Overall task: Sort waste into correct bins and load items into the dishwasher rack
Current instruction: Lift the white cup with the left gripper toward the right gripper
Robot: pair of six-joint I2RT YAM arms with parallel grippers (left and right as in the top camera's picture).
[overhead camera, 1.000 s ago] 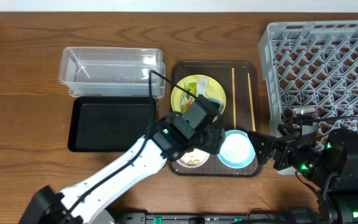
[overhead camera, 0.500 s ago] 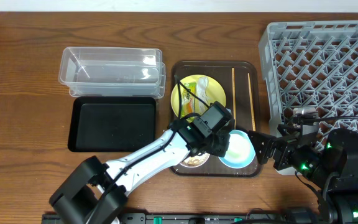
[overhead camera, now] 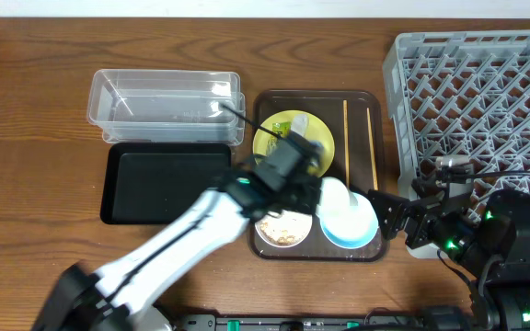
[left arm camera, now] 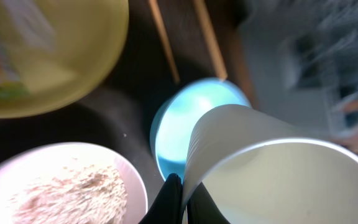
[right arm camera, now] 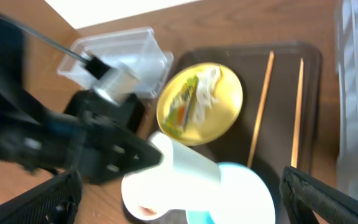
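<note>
Since half a second ago, left gripper (left arm camera: pixel 178 186) has closed on the white cup (left arm camera: pixel 260 174) at the light blue bowl (left arm camera: pixel 173 134); fingers pinched tight on its rim, cup tipped above the bowl. White bowl (left arm camera: pixel 132 180) with rice crumbs (left arm camera: pixel 67 190) sits left of it on the dark brown tray (overhead camera: pixel 357 119). Yellow-green plate (overhead camera: pixel 320 142) with wrapper (right arm camera: pixel 185 109) lies farther back, chopsticks (overhead camera: pixel 345 138) to its right. Right gripper (overhead camera: pixel 386 221) spread wide, empty, at the tray's near right corner. Wood-grain table (overhead camera: pixel 35 110), white wall strip (overhead camera: pixel 247 7) along far edge. Clear tub (overhead camera: pixel 164 106) and black tray (overhead camera: pixel 164 184) left, grey rack (overhead camera: pixel 477 92) right.
</note>
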